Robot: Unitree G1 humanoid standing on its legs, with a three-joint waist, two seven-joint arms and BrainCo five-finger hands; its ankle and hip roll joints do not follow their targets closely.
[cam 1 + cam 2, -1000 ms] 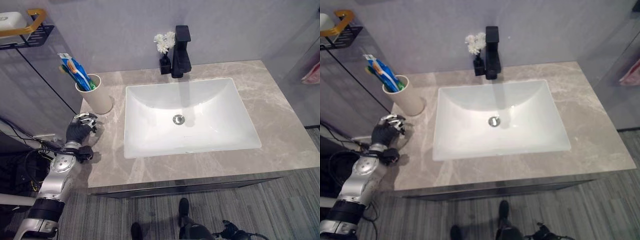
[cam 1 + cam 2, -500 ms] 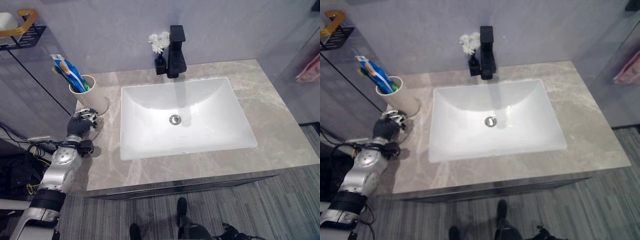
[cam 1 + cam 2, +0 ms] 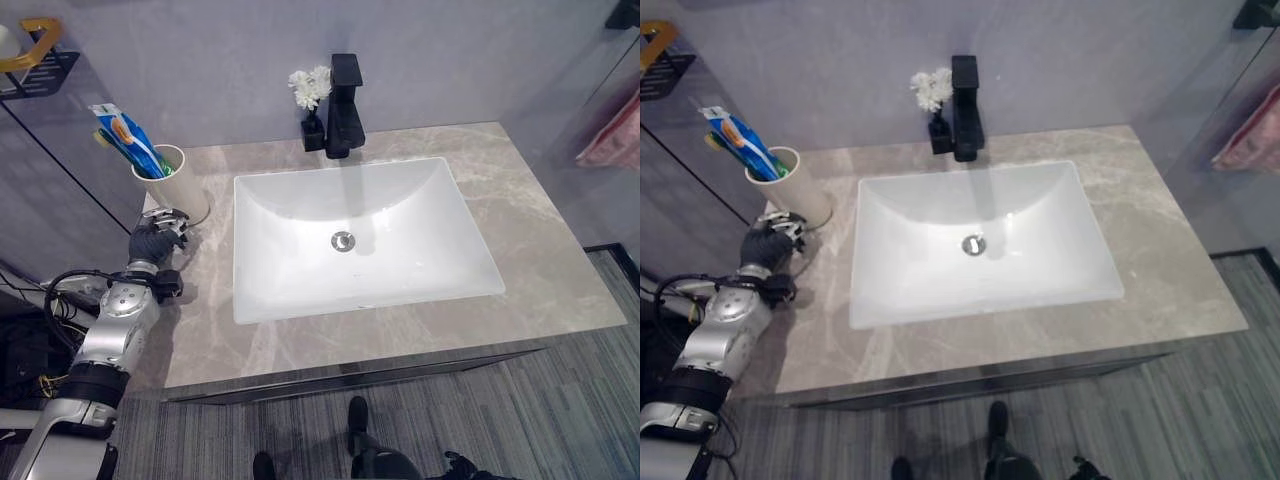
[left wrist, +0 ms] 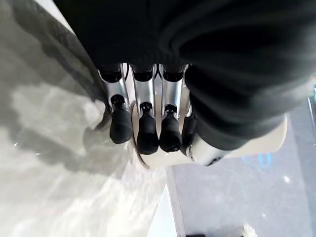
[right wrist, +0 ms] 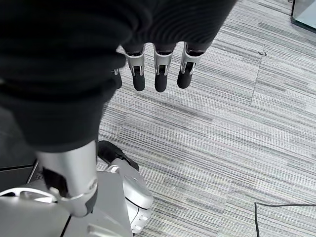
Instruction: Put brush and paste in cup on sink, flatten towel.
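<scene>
With brush and paste [image 3: 128,138] standing in the cup [image 3: 181,185], the left hand [image 3: 155,238] is pushing it back toward the wall, fingers relaxed, holding nothing — the towel likely comes next.

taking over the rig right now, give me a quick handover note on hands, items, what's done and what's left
Left hand: fingers relaxed, holding nothing, on the countertop just in front of the cup.
Right hand: open, hanging over the floor, idle.
Toothbrush and toothpaste stand in the cup, at the counter's back left corner beside the sink.
Done: brush and paste in cup.
Left: flatten the towel; a pink cloth hangs at far right.
</scene>
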